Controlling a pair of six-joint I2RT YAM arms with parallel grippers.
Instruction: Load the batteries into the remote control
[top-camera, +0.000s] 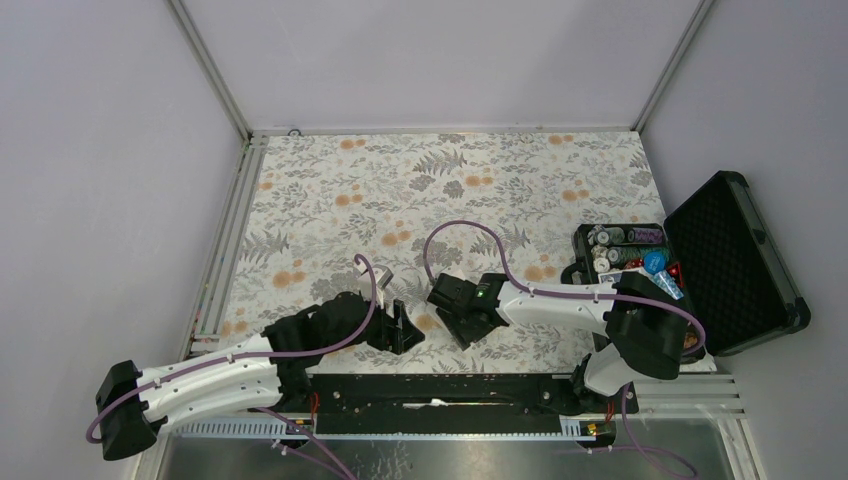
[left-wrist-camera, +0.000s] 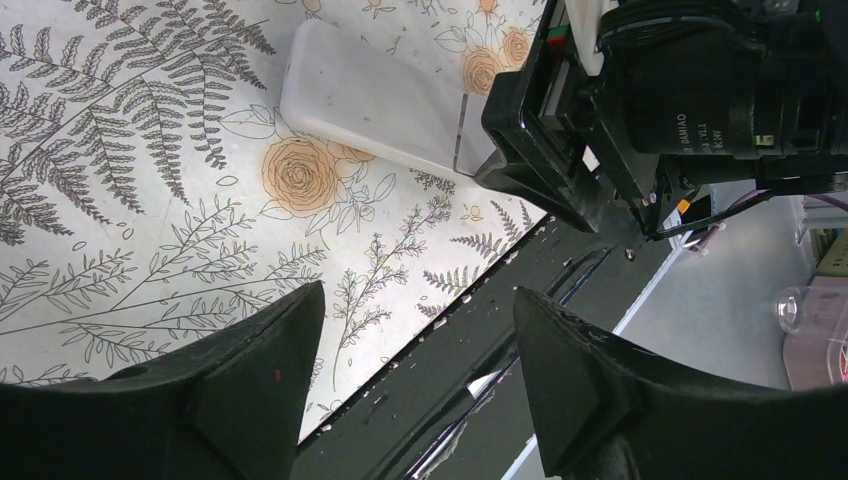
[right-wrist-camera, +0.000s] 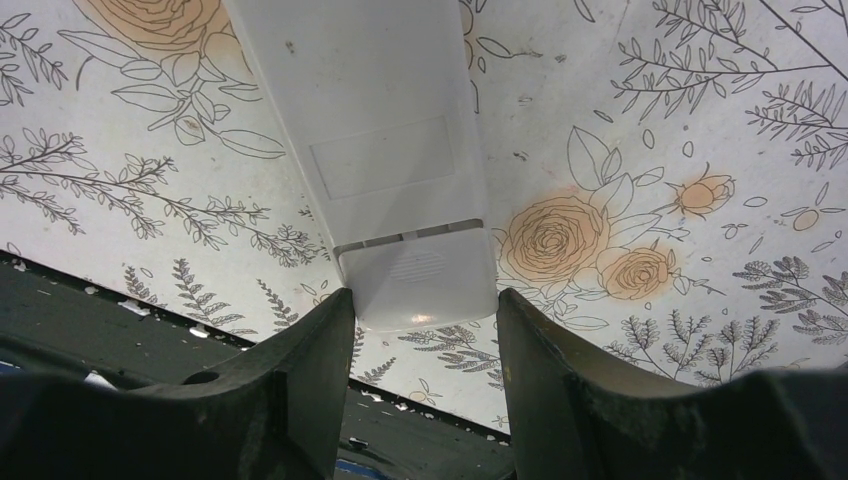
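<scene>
Right jaws are closed onto the remote control (right-wrist-camera: 385, 150) and held apart by its width. One dark finger (right-wrist-camera: 290, 380) lies against each long side of its near end, and only that last stretch of the handset sits between them. How hard they press, I cannot tell.

The remote control shows its plain white back. A seam crosses it near the held end, with a small ribbed patch beyond the seam. In the left wrist view it stretches away from the right jaws over the flowered surface (top-camera: 450, 190). Its free end lies on the cloth beside an orange rose. I cannot tell whether the held end is lifted.

Left jaws are wide open and hold nothing. Their two fingers (left-wrist-camera: 250, 400) hang over the surface, short of its near edge. The gap between them shows cloth and the black rail (left-wrist-camera: 520, 330) that runs along that edge. They point toward the right jaws from close by, apart from the remote control.

At the right edge of the surface stands an open black case (top-camera: 730, 250) with its lid thrown back. Its tray holds round stacks (top-camera: 620, 238) and a few small blue pieces (top-camera: 668, 287), too small to tell what each one is.
</scene>
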